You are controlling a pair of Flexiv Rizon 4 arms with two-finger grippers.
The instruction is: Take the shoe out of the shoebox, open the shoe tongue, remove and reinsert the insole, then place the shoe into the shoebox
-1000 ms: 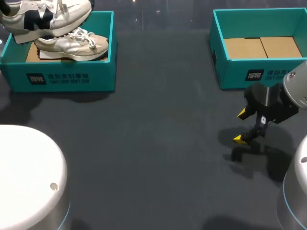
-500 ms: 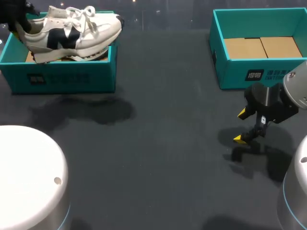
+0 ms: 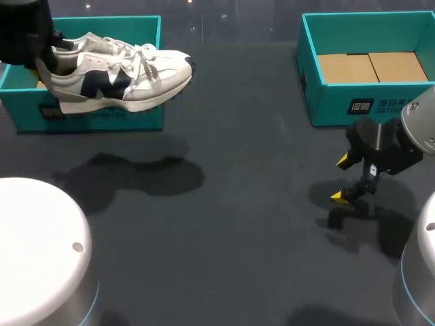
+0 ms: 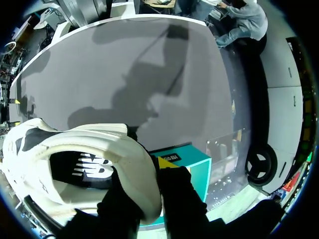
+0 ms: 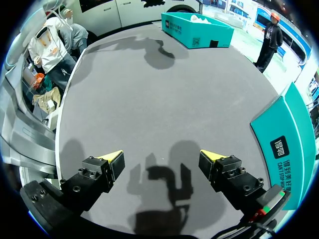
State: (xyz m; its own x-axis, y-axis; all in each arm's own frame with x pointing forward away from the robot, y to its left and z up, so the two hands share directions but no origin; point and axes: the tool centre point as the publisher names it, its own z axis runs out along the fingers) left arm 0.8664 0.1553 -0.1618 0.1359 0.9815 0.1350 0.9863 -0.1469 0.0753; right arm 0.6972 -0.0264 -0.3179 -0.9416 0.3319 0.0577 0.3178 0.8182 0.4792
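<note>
- Sneaker (image 3: 115, 71), head view: since a second ago it has been carried level from above the left shoebox (image 3: 88, 115), rightward and toward the front, and now hangs over the front wall, so taking it out is nearly done. Left gripper (image 3: 30, 41) sits at the heel, partly cut off. Right gripper (image 3: 342, 179) is unmoved, fingers wide, before the right shoebox (image 3: 367, 102).
- Left wrist view: fingers (image 4: 182, 191) pinch the heel collar; the toe is hidden.
- Right wrist view: fingers spread over bare tabletop (image 5: 164, 99), nothing between them.
</note>
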